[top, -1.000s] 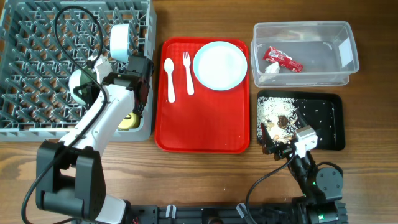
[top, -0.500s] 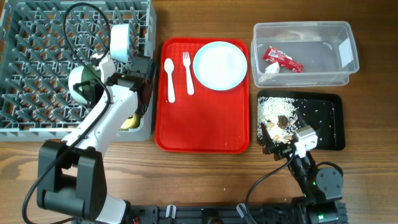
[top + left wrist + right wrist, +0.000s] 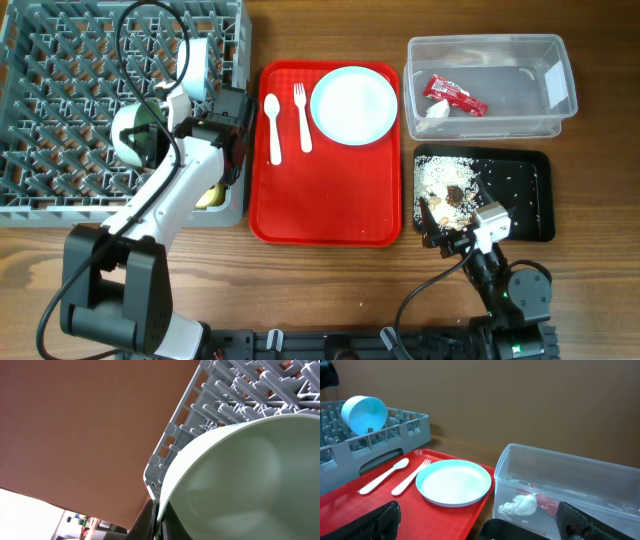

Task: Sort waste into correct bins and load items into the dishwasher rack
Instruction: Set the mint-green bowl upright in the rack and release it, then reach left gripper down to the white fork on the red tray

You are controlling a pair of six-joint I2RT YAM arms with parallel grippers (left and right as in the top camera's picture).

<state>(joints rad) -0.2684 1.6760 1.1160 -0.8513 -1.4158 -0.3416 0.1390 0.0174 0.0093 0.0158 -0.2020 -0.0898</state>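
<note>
Small creep upward by the left gripper over the dishwasher rack this last second, with a pale bowl filling its camera (clamped or let go? cannot tell), so loading still under way. Elsewhere untouched: one plate, one spoon, one fork on the red tray; one wrapper, one scrap in the clear tub. Right gripper spread wide, empty.

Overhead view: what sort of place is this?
Probably a lab tabletop staged as a dish-clearing station, not a real kitchen: a dishwasher rack, a red serving tray and a clear tub sit on a wooden table, with a plain brown wall behind.
</note>
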